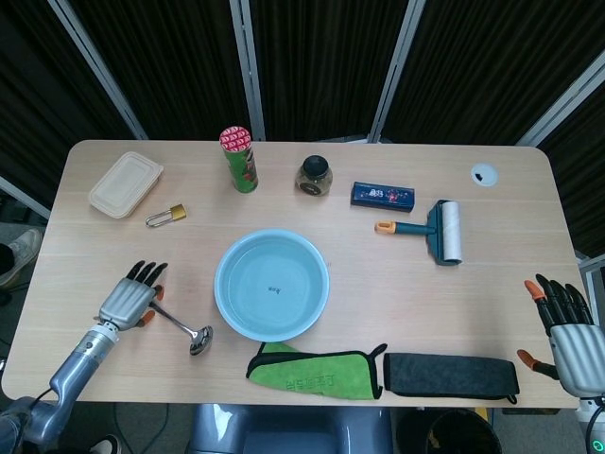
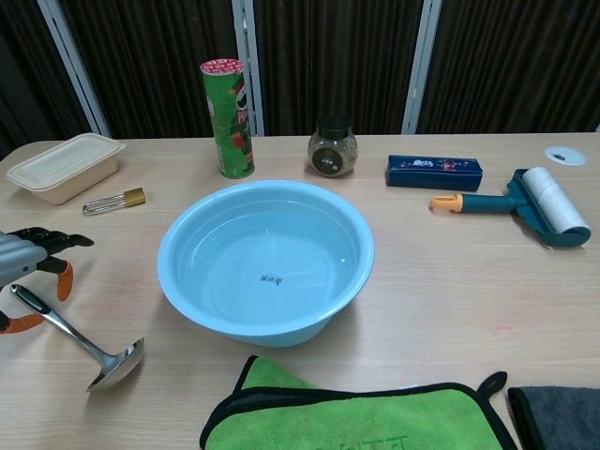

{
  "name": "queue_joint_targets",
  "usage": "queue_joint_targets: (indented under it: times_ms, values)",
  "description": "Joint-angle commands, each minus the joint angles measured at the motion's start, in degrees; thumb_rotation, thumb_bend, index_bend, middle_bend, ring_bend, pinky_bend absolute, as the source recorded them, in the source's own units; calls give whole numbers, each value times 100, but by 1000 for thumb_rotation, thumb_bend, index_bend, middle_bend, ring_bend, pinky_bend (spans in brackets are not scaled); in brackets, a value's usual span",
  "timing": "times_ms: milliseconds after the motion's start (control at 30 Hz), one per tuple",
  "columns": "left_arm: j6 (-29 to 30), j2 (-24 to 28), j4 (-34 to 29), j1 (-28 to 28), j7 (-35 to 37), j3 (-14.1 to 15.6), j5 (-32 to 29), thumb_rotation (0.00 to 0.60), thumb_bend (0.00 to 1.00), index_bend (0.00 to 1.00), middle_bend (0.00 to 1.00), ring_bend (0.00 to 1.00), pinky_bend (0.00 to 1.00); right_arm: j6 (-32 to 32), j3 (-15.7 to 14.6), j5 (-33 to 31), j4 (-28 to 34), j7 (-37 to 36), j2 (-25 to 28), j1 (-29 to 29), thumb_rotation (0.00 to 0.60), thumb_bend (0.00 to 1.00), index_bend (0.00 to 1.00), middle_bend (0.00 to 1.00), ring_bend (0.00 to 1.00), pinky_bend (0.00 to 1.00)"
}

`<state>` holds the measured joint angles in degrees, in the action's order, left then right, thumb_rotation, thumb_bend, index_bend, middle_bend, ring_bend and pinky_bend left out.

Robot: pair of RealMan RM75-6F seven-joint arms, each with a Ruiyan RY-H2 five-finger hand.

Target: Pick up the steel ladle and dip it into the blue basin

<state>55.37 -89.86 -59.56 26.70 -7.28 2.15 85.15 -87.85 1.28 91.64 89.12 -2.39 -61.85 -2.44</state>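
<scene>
Currently the steel ladle (image 1: 180, 323) lies flat on the table (image 1: 492, 284), just left of the blue basin (image 1: 271, 286), bowl end nearest the basin, black-tipped handle end under the left hand (image 1: 128, 299). Left hand sits over the handle end with fingers spread; chest view shows the orange-tipped thumb and fingers either side of the handle, not clamped on it. Right hand (image 1: 567, 326) is at the table's right edge, fingers apart, holding nothing.

Basin holds water and has a small dark mark on its bottom, too small to read.

Labels:
- Green chip can (image 2: 226, 117), red lid, printed graphics, text illegible.
- Dark blue box (image 2: 434, 172) with light lettering, unreadable.
- Green cloth (image 1: 317, 372) has dark printed characters near its front edge, not legible.

Also on the table: lidded beige container (image 1: 125, 183), brass padlock (image 1: 165, 216), small glass jar (image 1: 315, 175), lint roller (image 1: 433, 230), dark grey cloth (image 1: 451, 375).
</scene>
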Motion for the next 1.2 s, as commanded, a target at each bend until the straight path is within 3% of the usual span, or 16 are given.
queue_joint_targets:
  times_ms: [33, 433, 833, 1200]
  values:
    - [-14, -23, 0, 10, -12, 14, 4, 600, 347, 420, 0, 0, 0, -2, 5, -13, -3, -21, 11, 2, 600, 0, 0, 0, 0, 0]
    - [-147, -78, 17, 80, -108, 55, -31, 600, 345, 447, 0, 0, 0, -61, -3, 13, -22, -27, 22, 25, 600, 0, 0, 0, 0, 0]
    - [-161, -66, -18, 62, -102, 86, -79, 600, 386, 550, 0, 0, 0, -56, 5, 7, -30, -4, 0, 16, 600, 0, 0, 0, 0, 0]
    - [278, 252, -372, -135, 75, 289, 177, 600, 417, 591, 0, 0, 0, -50, 11, -6, -23, 66, -35, 12, 600, 0, 0, 0, 0, 0]
